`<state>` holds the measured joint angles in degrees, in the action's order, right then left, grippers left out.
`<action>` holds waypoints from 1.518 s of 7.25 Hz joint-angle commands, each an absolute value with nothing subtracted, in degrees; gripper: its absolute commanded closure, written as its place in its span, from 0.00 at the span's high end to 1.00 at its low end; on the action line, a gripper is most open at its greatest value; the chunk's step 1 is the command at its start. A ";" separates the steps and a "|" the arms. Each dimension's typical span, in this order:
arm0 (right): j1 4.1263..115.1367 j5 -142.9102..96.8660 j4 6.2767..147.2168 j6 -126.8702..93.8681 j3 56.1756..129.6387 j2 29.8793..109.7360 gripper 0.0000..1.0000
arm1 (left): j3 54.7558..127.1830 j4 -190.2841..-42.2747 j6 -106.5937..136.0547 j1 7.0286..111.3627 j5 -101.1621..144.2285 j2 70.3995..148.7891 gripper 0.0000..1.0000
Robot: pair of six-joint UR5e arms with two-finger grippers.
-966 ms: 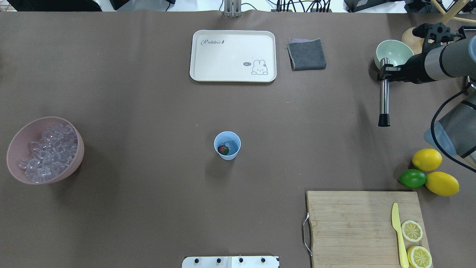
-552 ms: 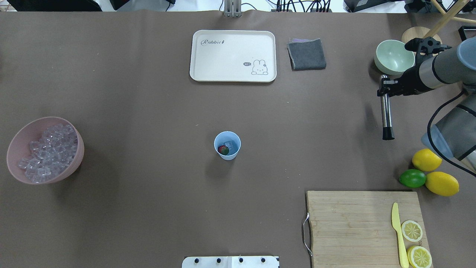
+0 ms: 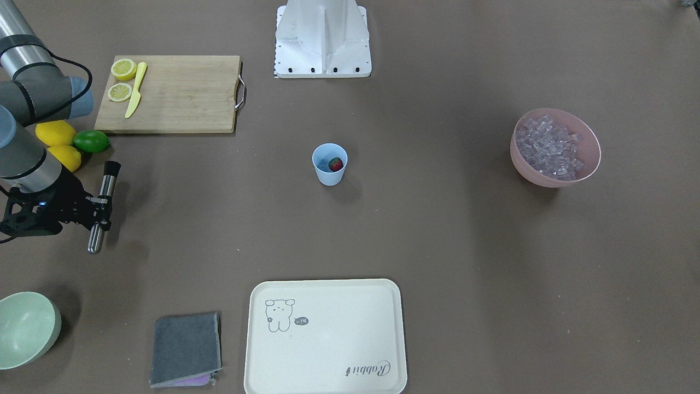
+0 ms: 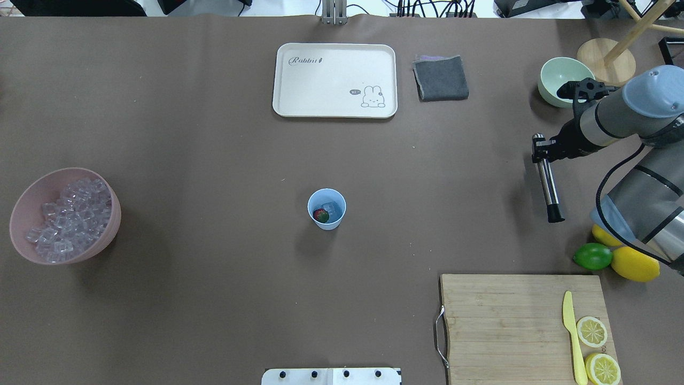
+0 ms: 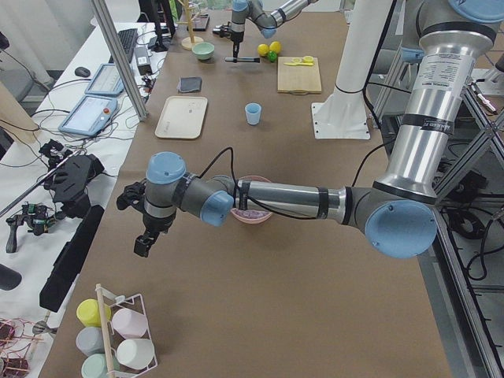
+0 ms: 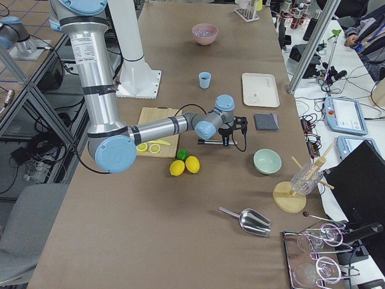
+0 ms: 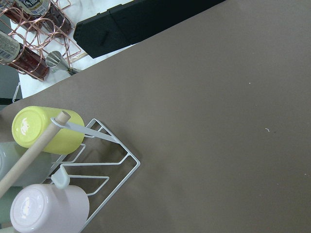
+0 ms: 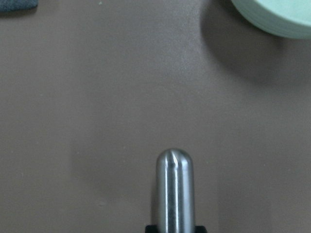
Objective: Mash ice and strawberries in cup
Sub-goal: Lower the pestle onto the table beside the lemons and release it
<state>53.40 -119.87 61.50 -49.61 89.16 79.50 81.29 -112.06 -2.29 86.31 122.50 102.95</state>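
The light-blue cup (image 4: 326,209) (image 3: 330,164) stands at the table's middle. Inside it lie a red strawberry (image 4: 320,215) (image 3: 335,163) and a clear ice cube (image 4: 332,207). More ice (image 4: 68,219) (image 3: 549,146) fills the pink bowl (image 4: 109,222) at the left. My right gripper (image 4: 539,149) (image 3: 100,210) is shut on a steel muddler (image 4: 548,184) (image 3: 104,189) with a black tip, held level above the table far right of the cup. Its rounded steel end (image 8: 174,189) shows at the bottom centre of the right wrist view. My left gripper (image 5: 144,242) hangs off to the far left; I cannot tell whether it is open or closed.
A cream tray (image 4: 335,80) and grey cloth (image 4: 441,78) lie at the back. A pale green bowl (image 4: 564,80) sits behind the right gripper. Lemons and a lime (image 4: 593,256) and a cutting board (image 4: 507,326) lie in front. A cup rack (image 7: 73,170) is under the left wrist.
The right arm has carried the muddler away from the green bowl, toward the robot's side and slightly left. The cup and its contents have not moved.
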 commanded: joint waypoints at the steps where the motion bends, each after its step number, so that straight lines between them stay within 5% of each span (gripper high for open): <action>1: 53.44 -119.80 62.23 -46.77 88.34 79.63 0.00 | 81.74 -112.06 -2.29 86.31 122.43 102.83 0.98; 3: 53.35 -119.36 62.14 -46.85 86.93 79.63 0.00 | 81.83 -112.06 -2.20 86.22 122.43 102.83 0.98; 4: 53.44 -119.62 62.14 -46.85 86.84 79.54 0.44 | 81.91 -112.06 -2.11 85.87 122.52 102.83 0.98; 8: 56.14 -121.97 62.31 -46.67 87.19 79.36 1.00 | 81.74 -111.97 -2.11 85.61 122.52 103.45 0.98; 11: 67.90 -131.02 69.05 -38.71 89.90 79.01 1.00 | 81.12 -111.45 -1.67 84.13 122.52 105.29 0.98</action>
<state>62.77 -127.54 65.54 -42.82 88.37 79.09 81.47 -111.74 -1.79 85.19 122.52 104.49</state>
